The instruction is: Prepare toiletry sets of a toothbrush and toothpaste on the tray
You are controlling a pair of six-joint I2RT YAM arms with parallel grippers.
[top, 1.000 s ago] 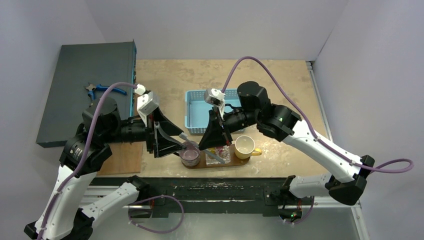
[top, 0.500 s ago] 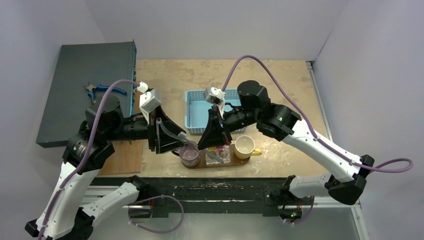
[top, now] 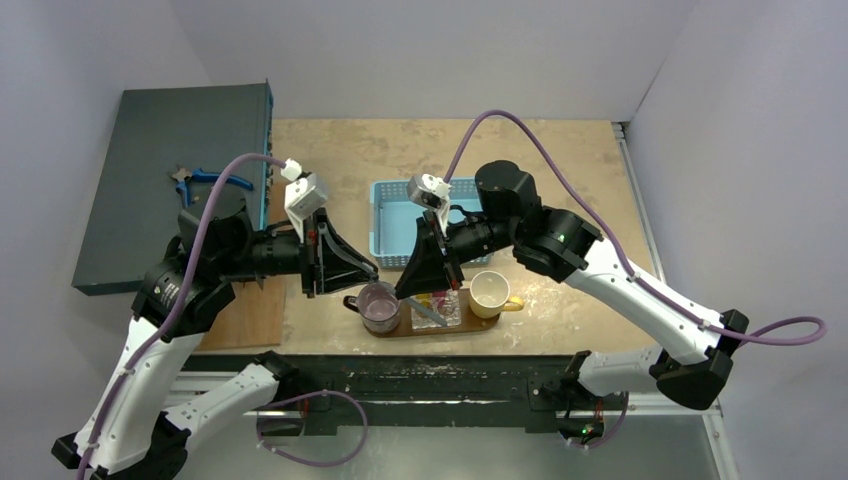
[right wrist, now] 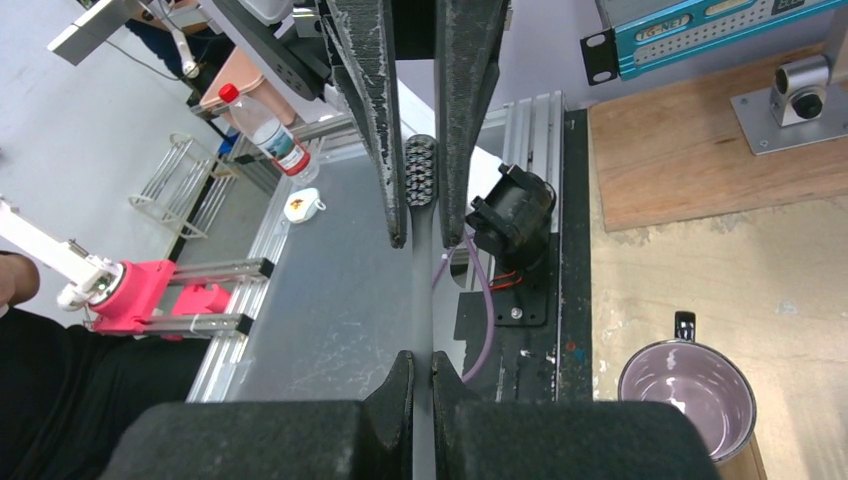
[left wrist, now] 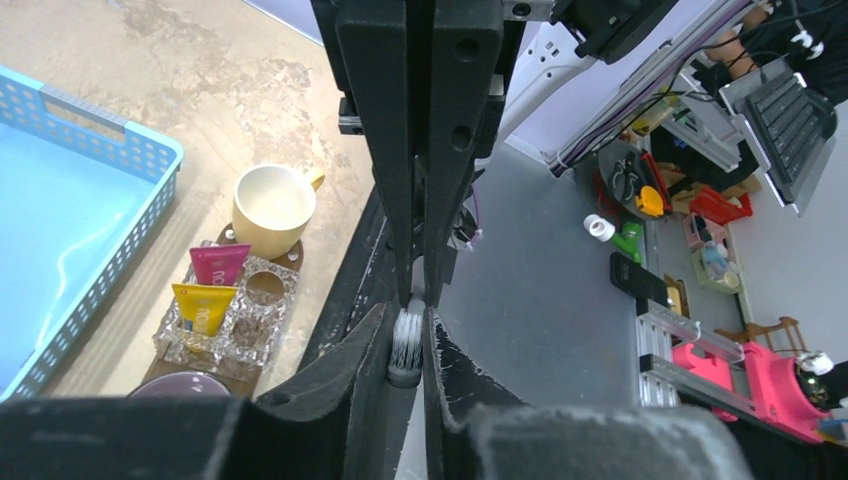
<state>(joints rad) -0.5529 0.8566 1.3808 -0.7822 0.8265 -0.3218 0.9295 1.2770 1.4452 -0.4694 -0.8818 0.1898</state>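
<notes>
On the worktop's near edge, the tray (top: 450, 328) already carries both toothpaste tubes (left wrist: 203, 305). My left jaws are closing on the head of one toothbrush (left wrist: 405, 345) near the purple mug (top: 380, 308); my right jaws pinch its handle over the tray. I judge brush placement is in hand; next, close the left jaws on the brush and let go with the right.

The toothpaste (left wrist: 204, 305) is yellow and magenta, the basket (left wrist: 60, 230) blue

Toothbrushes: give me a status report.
Left gripper closing on the head of a toothbrush, right gripper shut on the same toothbrush. Yellow tube and pink tube in the glass holder on the tray. Purple mug and yellow cup flank the holder.
</notes>
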